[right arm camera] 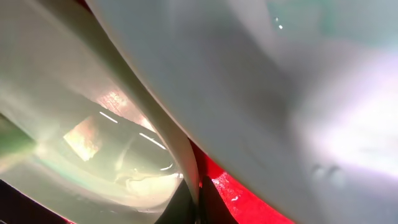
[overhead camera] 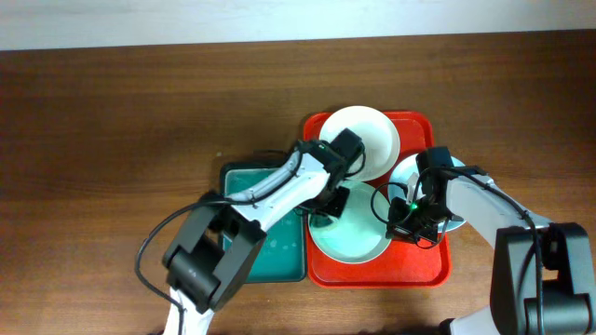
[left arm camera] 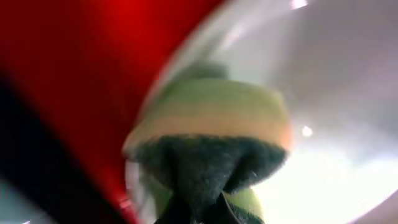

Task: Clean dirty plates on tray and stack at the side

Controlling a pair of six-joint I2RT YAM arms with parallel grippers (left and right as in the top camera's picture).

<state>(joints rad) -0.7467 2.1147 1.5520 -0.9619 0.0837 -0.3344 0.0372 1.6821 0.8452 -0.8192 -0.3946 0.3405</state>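
Observation:
The red tray [overhead camera: 430, 270] holds three plates: one at the back [overhead camera: 368, 138], one at the front [overhead camera: 354, 244], and one at the right [overhead camera: 408, 169], partly hidden by my right arm. My left gripper [overhead camera: 331, 201] is shut on a yellow-green sponge with a dark scouring side [left arm camera: 205, 130], at the front plate's left rim. The sponge sits on top of the plate [left arm camera: 336, 93]. My right gripper [overhead camera: 402, 221] is shut on the front plate's right rim. In the right wrist view the fingers [right arm camera: 198, 208] pinch that rim [right arm camera: 180, 149] over the tray [right arm camera: 249, 202].
A dark green sponge tray [overhead camera: 279, 256] lies left of the red tray, under my left arm. The wooden table [overhead camera: 112, 121] stretches to the left and back. In the right wrist view another plate [right arm camera: 292, 93] looms close on the right.

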